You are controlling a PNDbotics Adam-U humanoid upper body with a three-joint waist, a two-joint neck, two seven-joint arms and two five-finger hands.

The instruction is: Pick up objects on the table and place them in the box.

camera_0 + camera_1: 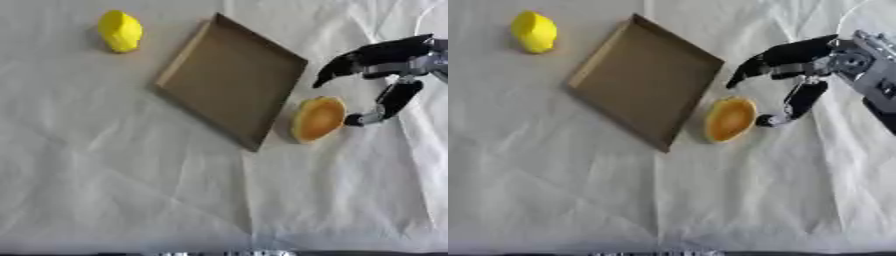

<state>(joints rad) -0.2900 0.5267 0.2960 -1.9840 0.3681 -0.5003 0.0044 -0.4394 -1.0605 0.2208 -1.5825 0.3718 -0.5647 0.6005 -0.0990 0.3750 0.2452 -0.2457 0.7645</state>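
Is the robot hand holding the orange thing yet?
No. The right hand is open beside the orange thing, holding nothing; the box is empty.

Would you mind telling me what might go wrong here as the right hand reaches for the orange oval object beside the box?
The right hand is open beside the orange oval object, which lies right next to the shallow brown cardboard box; closing could push it against the box wall or shift the box. The creased white cloth may bunch up under it. The yellow lemon-shaped object lies on the box's far side, a long reach for this hand.
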